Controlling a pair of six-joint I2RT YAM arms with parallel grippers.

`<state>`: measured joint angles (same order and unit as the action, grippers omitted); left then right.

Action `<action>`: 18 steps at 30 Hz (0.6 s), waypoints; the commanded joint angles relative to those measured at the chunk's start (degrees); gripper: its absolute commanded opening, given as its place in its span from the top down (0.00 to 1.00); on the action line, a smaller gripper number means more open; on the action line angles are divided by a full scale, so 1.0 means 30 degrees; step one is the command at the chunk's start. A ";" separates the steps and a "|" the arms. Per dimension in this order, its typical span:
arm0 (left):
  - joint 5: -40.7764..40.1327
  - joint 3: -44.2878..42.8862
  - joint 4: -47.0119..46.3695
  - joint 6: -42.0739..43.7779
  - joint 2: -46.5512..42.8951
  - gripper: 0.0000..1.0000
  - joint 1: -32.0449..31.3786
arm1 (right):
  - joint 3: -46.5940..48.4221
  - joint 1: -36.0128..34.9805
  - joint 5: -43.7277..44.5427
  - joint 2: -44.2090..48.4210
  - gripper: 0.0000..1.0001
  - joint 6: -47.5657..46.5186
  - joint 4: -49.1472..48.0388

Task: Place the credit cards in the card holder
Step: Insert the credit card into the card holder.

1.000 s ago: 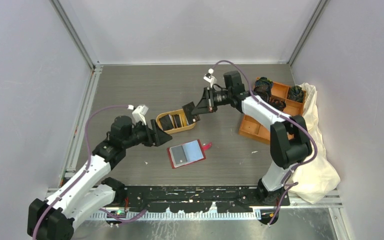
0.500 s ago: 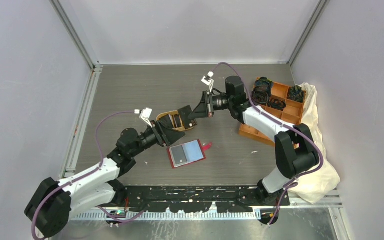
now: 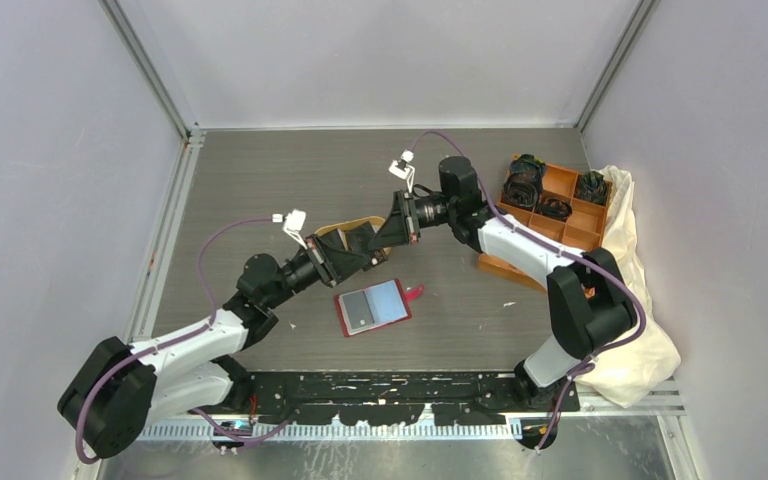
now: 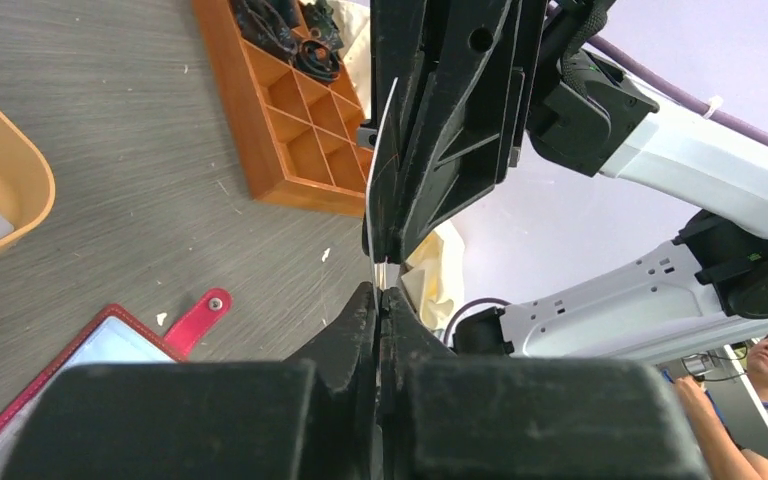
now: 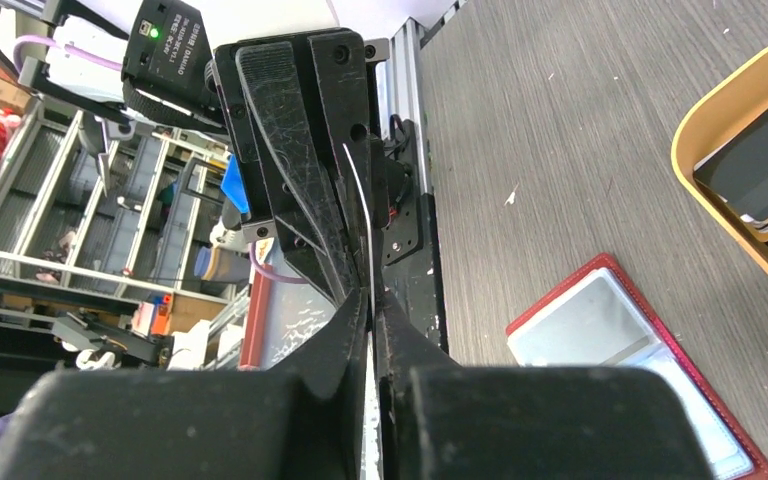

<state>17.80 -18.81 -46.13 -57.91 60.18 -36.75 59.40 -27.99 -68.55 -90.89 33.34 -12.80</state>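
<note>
The left hand (image 4: 380, 300) is pressed together on one end of a thin black credit card (image 4: 382, 272). The right hand (image 5: 370, 300) pinches the other end, above an orange oval tray (image 5: 705, 130). Just nearer, the red folding card holder (image 3: 372, 307) lies open on the grey surface (image 3: 260, 180).

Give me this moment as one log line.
phase: handover | left pincer: shut on credit card | right pincer: shut on same card | card holder: lying open
</note>
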 commanded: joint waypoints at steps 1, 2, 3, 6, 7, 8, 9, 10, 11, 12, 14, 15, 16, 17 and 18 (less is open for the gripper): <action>0.0432 -0.0560 -0.1437 0.0733 -0.0091 1.00 -0.0037 | 0.0511 -0.0103 -0.0598 0.0472 0.87 -0.2254 0.1066; 0.0629 -0.0491 -0.1275 0.1048 -0.0184 1.00 -0.0044 | 0.0871 -0.0097 -0.0511 0.0652 0.83 -0.3792 0.2694; 0.0927 -0.0424 -0.0910 0.1538 -0.0328 1.00 -0.0038 | 0.1356 -0.0063 -0.0350 0.0851 0.80 -0.5761 0.4761; 0.1823 -0.0407 0.1321 0.3296 -0.1110 1.00 -0.0036 | 0.2479 0.0142 0.0676 0.1599 0.65 -1.1562 1.0432; 0.2360 -0.0410 0.1952 0.3906 -0.1293 1.00 -0.0041 | 0.2468 0.0234 0.0806 0.1877 0.61 -1.2551 1.1039; 0.2910 -0.0436 0.2496 0.4510 -0.1422 1.00 -0.0030 | 0.2255 0.0355 0.0826 0.2081 0.57 -1.2956 1.1107; 0.3613 -0.0439 0.2948 0.5065 -0.1519 1.00 -0.0066 | 0.2038 0.0433 0.0744 0.2313 0.55 -1.3161 1.1010; 0.4136 -0.0440 0.3107 0.5548 -0.1597 1.00 -0.0044 | 0.1783 0.0487 0.0543 0.2413 0.54 -1.3447 1.0910; 0.4608 -0.0418 0.3237 0.5920 -0.1621 1.00 -0.0027 | 0.1568 0.0490 0.0171 0.2433 0.52 -1.3775 1.0893; 0.5055 -0.0386 0.3264 0.6164 -0.1632 1.00 -0.0036 | 0.1380 0.0483 -0.0169 0.2454 0.50 -1.3977 1.0822; 0.5781 -0.0396 0.3262 0.6606 -0.1499 1.00 -0.0054 | 0.1158 0.0474 -0.0728 0.2368 0.48 -1.4080 1.0565; 0.6106 -0.0423 0.3194 0.6704 -0.1397 1.00 -0.0065 | 0.1124 0.0440 -0.0886 0.2340 0.48 -1.4136 1.0546; 0.6447 -0.0478 0.3135 0.6779 -0.1234 1.00 -0.0055 | 0.1079 0.0425 -0.0979 0.2332 0.47 -1.4206 1.0556; 0.6717 -0.0518 0.3054 0.6814 -0.1096 1.00 -0.0054 | 0.1063 0.0409 -0.0987 0.2321 0.47 -1.4244 1.0538; 0.6945 -0.0580 0.2941 0.6822 -0.0878 1.00 -0.0076 | 0.1035 0.0374 -0.0958 0.2312 0.47 -1.4274 1.0550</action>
<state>32.58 -18.87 -35.83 -41.32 56.55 -36.80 63.02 -26.76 -68.95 -85.23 -5.19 18.11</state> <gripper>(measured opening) 0.009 0.523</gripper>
